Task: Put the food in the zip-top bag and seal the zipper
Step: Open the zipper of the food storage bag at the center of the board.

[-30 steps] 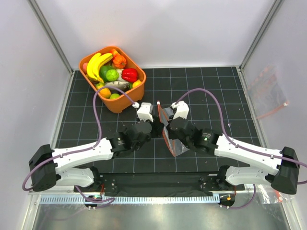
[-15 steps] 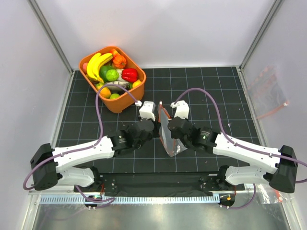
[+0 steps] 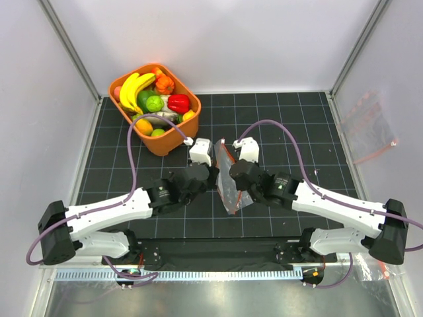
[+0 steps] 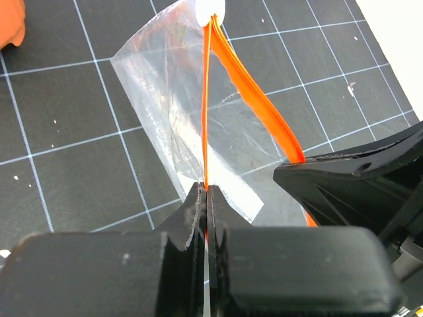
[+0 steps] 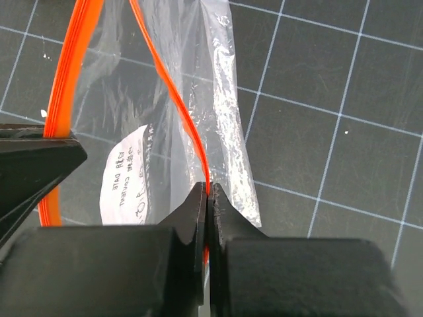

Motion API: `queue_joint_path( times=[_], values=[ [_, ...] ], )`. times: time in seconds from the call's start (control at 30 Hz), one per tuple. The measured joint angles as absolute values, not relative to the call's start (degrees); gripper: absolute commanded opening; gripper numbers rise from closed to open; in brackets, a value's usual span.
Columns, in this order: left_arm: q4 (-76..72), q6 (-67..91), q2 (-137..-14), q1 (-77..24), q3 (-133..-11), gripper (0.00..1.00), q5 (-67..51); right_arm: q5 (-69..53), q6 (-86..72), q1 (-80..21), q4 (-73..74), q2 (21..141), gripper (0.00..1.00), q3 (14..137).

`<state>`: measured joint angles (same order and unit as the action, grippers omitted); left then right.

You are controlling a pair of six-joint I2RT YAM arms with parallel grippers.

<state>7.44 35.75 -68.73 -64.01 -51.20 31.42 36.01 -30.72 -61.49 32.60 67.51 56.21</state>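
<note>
Well to the left of the zip-top bag (image 3: 229,191) and behind it sits the orange tub (image 3: 165,142). The food (image 3: 153,103) is piled inside it: bananas, a lime-green piece, a red pepper and orange pieces. None of it is in the bag.

The left arm (image 3: 112,210) reaches across, well above the table (image 3: 297,119), to the bag's left side, its wrist turned inward. The left gripper (image 4: 206,193) is clamped tight on the left lip of the zipper (image 4: 206,105), partway along its length.

The bag is held up by its mouth between the two wrists. The two lips are parted into a narrow slit and meet at the white tab (image 4: 209,6) at the far end.

On the bag's right side the right arm (image 3: 337,205) mirrors that reach. The right gripper (image 5: 207,190) is pinched closed on the right lip.
</note>
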Motion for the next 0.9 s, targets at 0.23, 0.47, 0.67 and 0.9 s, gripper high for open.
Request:
queue_joint_path(
  times=[0.23, 0.47, 0.67, 0.9],
  values=[
    [11.92, 35.77, -69.67, -64.01, -55.07, 0.24, 32.08, 35.77, -30.00, -61.56, 33.91, 67.53, 0.01, 59.00],
    [16.23, 36.05, -75.66, -64.01, -60.29, 0.38, 34.17, 35.57, -29.61, -62.63, 33.98, 67.55, 0.01, 61.89],
    [18.55, 37.45, -77.84, -64.01, -60.34, 0.41, 35.40, 35.68, -29.36, -63.29, 33.89, 67.51, 0.01, 62.37],
    [18.74, 39.86, -79.15, -64.01, -60.10, 0.41, 35.48, 37.12, -29.19, -63.55, 33.52, 65.08, 0.01, 62.06]
  ],
)
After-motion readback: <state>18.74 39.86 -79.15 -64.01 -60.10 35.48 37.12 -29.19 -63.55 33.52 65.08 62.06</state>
